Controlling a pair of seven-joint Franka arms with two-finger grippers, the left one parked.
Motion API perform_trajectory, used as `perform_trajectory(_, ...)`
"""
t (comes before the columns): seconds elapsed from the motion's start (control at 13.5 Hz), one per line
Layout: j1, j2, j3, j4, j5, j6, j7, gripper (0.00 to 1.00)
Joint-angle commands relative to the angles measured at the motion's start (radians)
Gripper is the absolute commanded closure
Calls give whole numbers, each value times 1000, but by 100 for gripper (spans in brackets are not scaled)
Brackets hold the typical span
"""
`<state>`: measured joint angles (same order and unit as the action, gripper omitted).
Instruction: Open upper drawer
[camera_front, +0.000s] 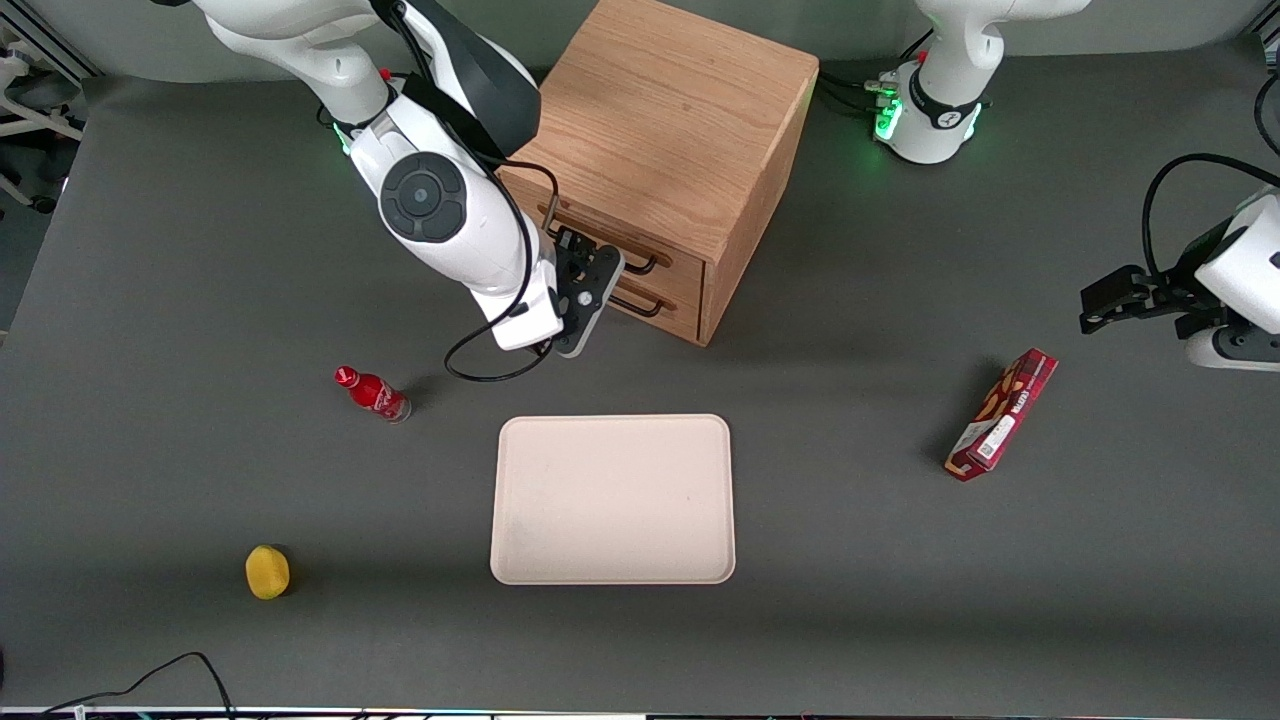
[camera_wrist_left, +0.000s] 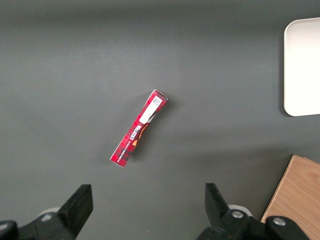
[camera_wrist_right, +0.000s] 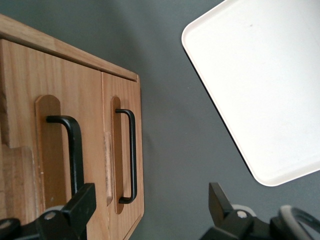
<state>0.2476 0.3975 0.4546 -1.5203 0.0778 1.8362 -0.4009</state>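
Observation:
The oak cabinet (camera_front: 665, 120) stands at the back of the table, both drawers shut. The upper drawer (camera_front: 680, 272) has a light wood front and a thin black wire handle (camera_front: 640, 264). The identical bottom drawer (camera_front: 675, 310) lies under it. My right gripper (camera_front: 596, 278) hangs open and empty just in front of the drawer fronts. In the right wrist view the gripper (camera_wrist_right: 147, 207) is open wide. One of its fingers (camera_wrist_right: 75, 210) lies over the end of the upper drawer's handle (camera_wrist_right: 75, 150); the other is over bare table. The upper drawer front (camera_wrist_right: 25, 100) and the bottom drawer's handle (camera_wrist_right: 131, 150) also show there.
A cream tray (camera_front: 612, 500) lies nearer the front camera than the cabinet. A red bottle (camera_front: 372, 393) stands upright and a yellow fruit (camera_front: 267, 571) sits toward the working arm's end. A red snack box (camera_front: 1002, 413) lies toward the parked arm's end.

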Motion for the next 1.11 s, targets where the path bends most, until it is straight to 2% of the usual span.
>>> perform_trajectory(0.0, 18, 7, -2, 9, 14, 0, -26, 0)
perform_trajectory(0.59, 4, 3, 50, -60, 14, -2, -30, 0)
perform_trajectory(1.03, 4, 3, 50, -81, 30, 5, -30, 0)
